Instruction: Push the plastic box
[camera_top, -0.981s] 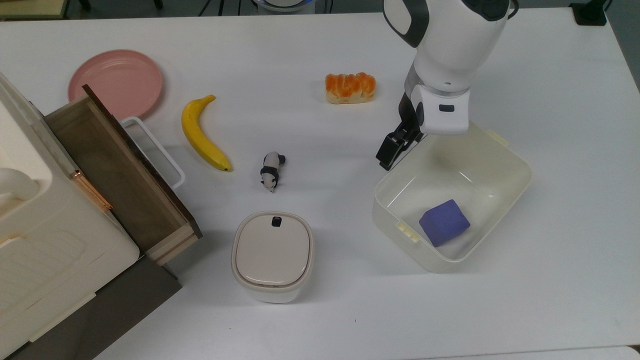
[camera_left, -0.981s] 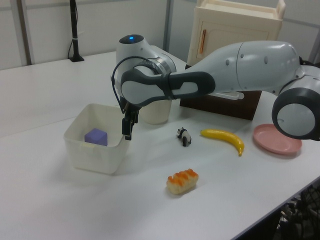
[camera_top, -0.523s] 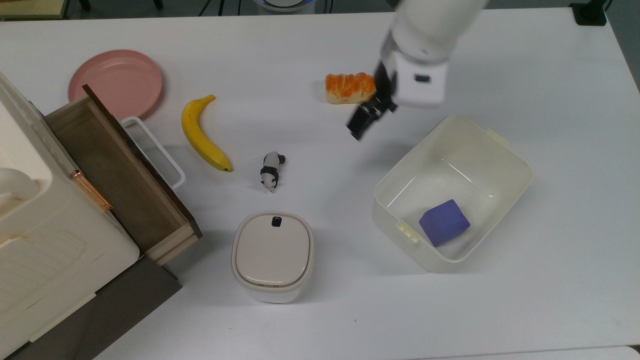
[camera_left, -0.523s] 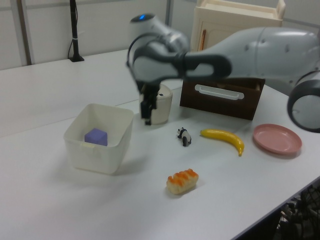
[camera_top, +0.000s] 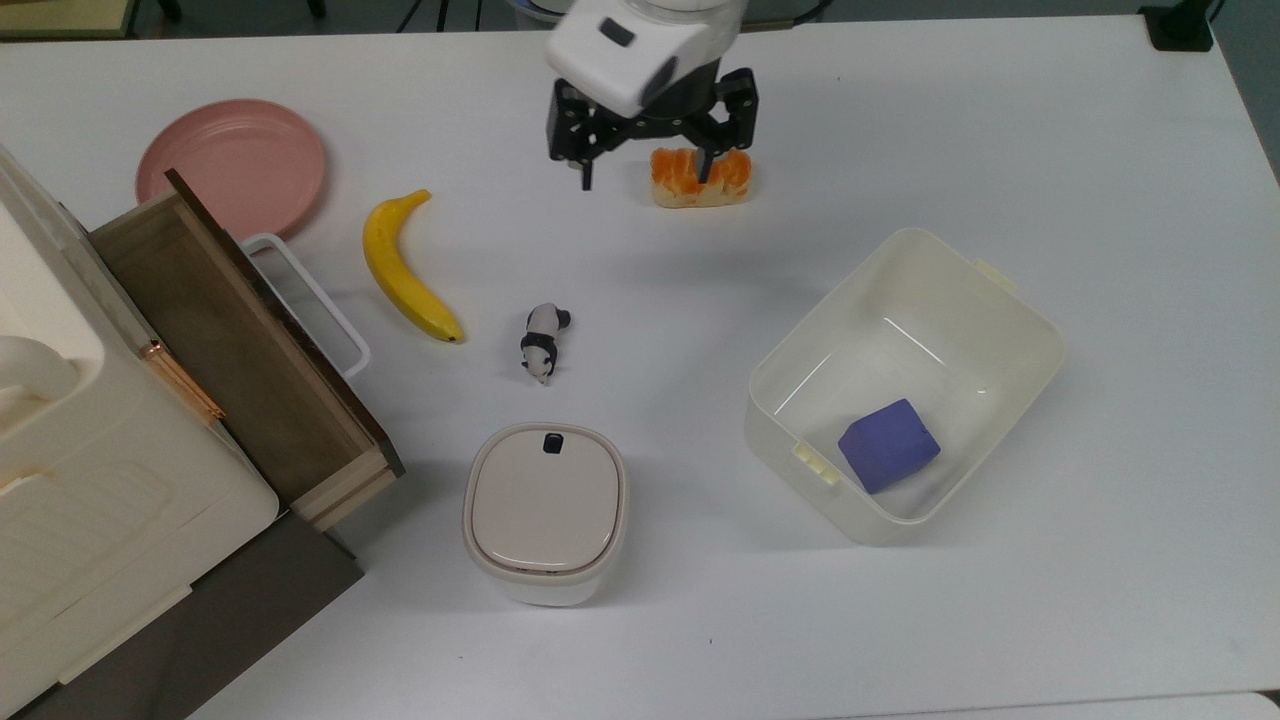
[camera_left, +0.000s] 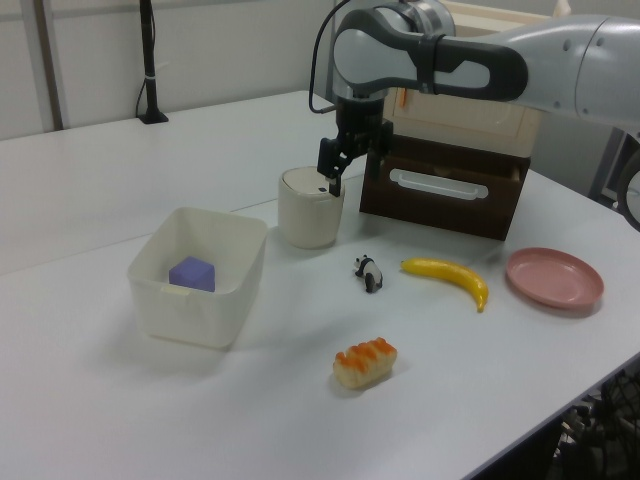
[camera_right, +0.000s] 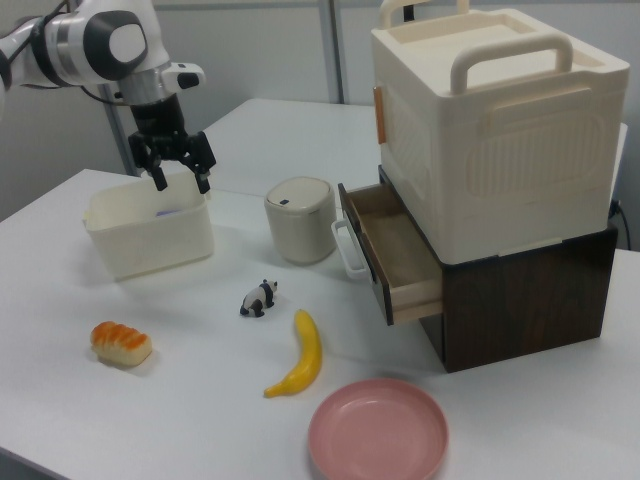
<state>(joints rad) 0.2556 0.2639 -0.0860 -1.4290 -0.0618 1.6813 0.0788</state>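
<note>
Sitting at the top view's right on the white table (camera_top: 1100, 150), the plastic box (camera_top: 1000, 310) holds a purple block (camera_top: 888, 444). My gripper (camera_top: 648, 172) hangs well apart, fingers spread wide and empty; I judge a careless descent could strike the bread roll (camera_top: 700, 180) beneath.

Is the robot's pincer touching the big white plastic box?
No, the open pincer hangs in the air near the orange bread loaf, well away from the large cream-white plastic box.
</note>
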